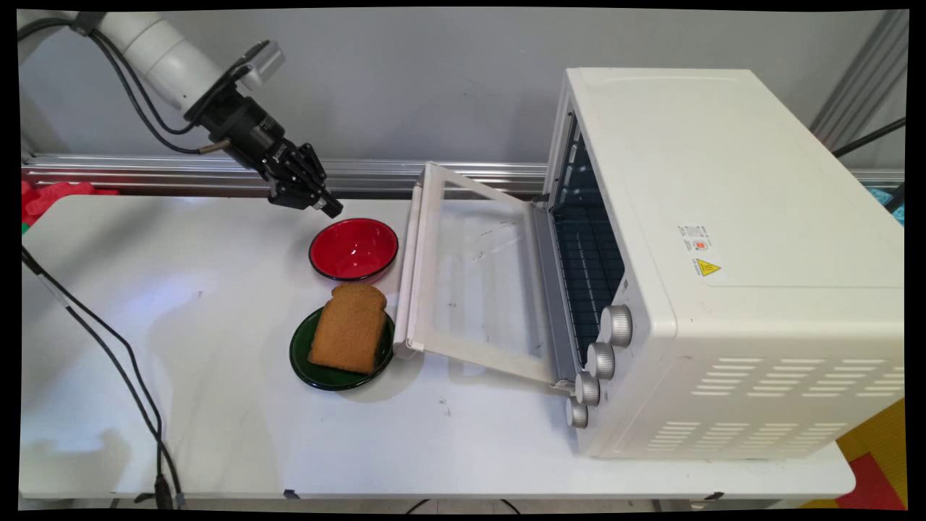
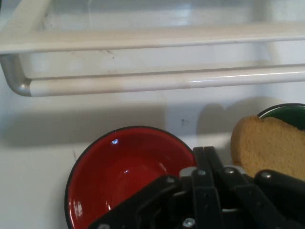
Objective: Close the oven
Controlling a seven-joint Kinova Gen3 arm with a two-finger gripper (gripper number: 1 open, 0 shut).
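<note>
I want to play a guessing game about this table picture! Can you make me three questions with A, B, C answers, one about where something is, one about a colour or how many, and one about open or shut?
1. Where is the bread slice?
A. in the red bowl
B. on the green plate
C. inside the oven

2. How many knobs does the oven have?
A. two
B. four
C. six

3. How is the oven door?
A. folded down open
B. shut
C. taken off

Answers: 1 B, the slice lies on the green plate, with the red bowl empty. 2 B, four silver knobs run down its front corner. 3 A, the door hangs open over the table.
</note>
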